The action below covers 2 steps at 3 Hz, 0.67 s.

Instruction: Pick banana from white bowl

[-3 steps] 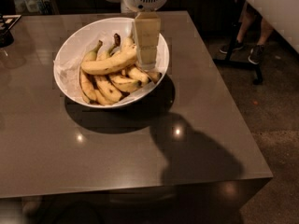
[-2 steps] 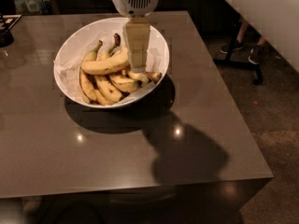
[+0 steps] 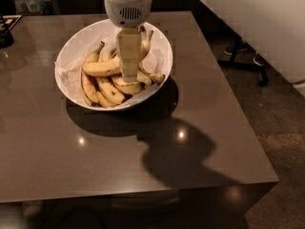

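The white bowl [image 3: 76, 46] stands on the brown table [image 3: 200, 113], toward the back left, lined with crumpled white paper. It holds several bananas. The longest, pale yellow banana [image 3: 101, 68] lies across the top of the pile, running left to right. My gripper [image 3: 128, 75] slants down from the white wrist over the middle of the bowl. Its pale finger reaches down in front of the middle of that banana and hides it there. Shorter, brown-spotted bananas [image 3: 109, 90] lie underneath and to the left.
A dark object [image 3: 5, 32] sits at the table's far left edge. A white arm segment [image 3: 257, 18] crosses the upper right. Chair legs [image 3: 243, 61] stand on the floor beyond the table's right side.
The gripper has moved left from the bowl's right rim to over its middle and come down toward the long banana. The bananas have not visibly shifted.
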Tool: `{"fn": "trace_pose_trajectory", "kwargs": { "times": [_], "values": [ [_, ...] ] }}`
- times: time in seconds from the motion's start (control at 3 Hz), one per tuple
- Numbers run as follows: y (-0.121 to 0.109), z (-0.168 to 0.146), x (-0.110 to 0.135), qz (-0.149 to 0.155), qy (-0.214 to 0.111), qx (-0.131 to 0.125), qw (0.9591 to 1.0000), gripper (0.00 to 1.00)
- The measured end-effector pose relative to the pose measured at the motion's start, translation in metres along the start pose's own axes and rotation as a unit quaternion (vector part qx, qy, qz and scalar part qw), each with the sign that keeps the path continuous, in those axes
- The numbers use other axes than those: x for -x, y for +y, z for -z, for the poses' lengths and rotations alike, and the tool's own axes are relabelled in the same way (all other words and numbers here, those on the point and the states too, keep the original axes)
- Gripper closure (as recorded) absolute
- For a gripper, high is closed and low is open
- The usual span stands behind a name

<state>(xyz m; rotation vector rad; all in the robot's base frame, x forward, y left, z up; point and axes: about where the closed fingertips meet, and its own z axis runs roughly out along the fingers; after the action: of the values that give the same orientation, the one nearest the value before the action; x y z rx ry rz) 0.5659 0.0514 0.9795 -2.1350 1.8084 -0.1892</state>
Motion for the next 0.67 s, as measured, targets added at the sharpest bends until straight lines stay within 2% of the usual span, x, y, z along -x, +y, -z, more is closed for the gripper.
{"fn": "trace_pose_trajectory", "kwargs": {
  "times": [0.67],
  "values": [
    [0.0042,-0.018,0.006,-0.031,-0.02,0.035,0.9987,0.3]
  ]
}}
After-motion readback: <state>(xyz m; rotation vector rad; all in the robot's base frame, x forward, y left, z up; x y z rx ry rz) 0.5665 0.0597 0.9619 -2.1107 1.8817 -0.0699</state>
